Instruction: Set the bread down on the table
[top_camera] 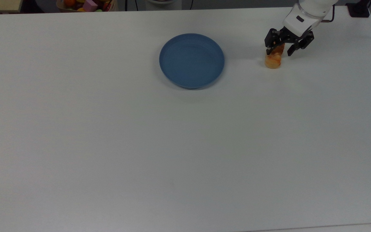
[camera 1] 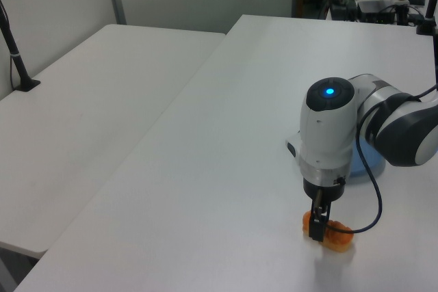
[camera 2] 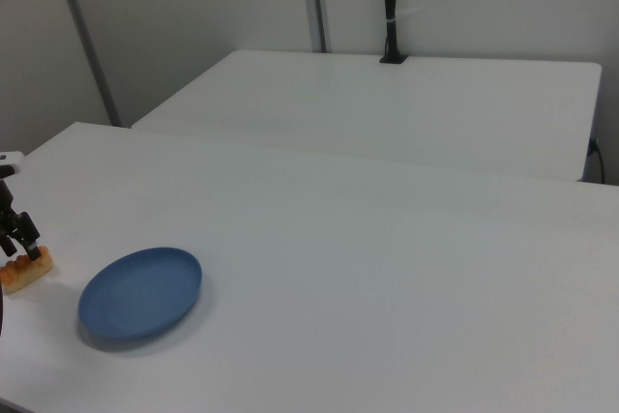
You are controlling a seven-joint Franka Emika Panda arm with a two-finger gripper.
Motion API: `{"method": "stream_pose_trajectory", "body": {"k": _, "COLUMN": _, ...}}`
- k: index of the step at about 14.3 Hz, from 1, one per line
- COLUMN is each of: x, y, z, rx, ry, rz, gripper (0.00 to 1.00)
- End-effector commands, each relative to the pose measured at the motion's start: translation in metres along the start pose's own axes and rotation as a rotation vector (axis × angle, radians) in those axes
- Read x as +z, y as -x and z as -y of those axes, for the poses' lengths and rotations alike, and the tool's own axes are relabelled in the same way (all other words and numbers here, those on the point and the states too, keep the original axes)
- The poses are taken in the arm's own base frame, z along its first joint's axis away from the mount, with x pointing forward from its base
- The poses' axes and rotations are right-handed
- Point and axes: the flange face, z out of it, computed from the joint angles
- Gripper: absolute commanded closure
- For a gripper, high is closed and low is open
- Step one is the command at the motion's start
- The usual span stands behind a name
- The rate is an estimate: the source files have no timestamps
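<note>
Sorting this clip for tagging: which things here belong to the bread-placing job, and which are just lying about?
Part of the job:
- bread, resting on the table
- table
- gripper, fingers open, straddling the bread

Just lying about:
- blue plate, nothing on it
- box of toys beyond the table's far edge
- second table

From my station: the bread point(top_camera: 273, 60) lies on the table point(top_camera: 185, 145) near the top view's upper right corner, well apart from the plate point(top_camera: 192, 60) to its left. My gripper point(top_camera: 280, 51) stands directly over the bread, fingers spread to either side of it.
</note>
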Motion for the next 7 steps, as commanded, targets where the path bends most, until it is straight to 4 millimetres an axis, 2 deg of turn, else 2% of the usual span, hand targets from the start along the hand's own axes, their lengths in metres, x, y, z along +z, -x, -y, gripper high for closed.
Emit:
{"method": "stream_pose_trajectory", "body": {"k": 1, "x": -0.011, "y": -0.007, "z": -0.003, "rx": 0.029, "ry": -0.004, "rz": -0.032, "gripper": 0.0}}
{"method": "stream_pose_trajectory", "body": {"k": 3, "x": -0.038, "y": -0.019, "z": -0.025, "rx": 0.07, "ry": -0.027, "rz": -0.063, "gripper": 0.0}}
{"method": "stream_pose_trajectory", "body": {"k": 5, "x": -0.072, "y": -0.022, "z": -0.042, "rx": 0.086, "ry": -0.051, "rz": -0.1, "gripper": 0.0}}
{"method": "stream_pose_trajectory", "body": {"k": 6, "x": -0.097, "y": -0.027, "z": -0.063, "rx": 0.097, "ry": -0.064, "rz": -0.124, "gripper": 0.0}}
{"method": "stream_pose_trajectory", "body": {"k": 7, "x": -0.111, "y": -0.032, "z": -0.082, "rx": 0.118, "ry": -0.065, "rz": -0.129, "gripper": 0.0}}
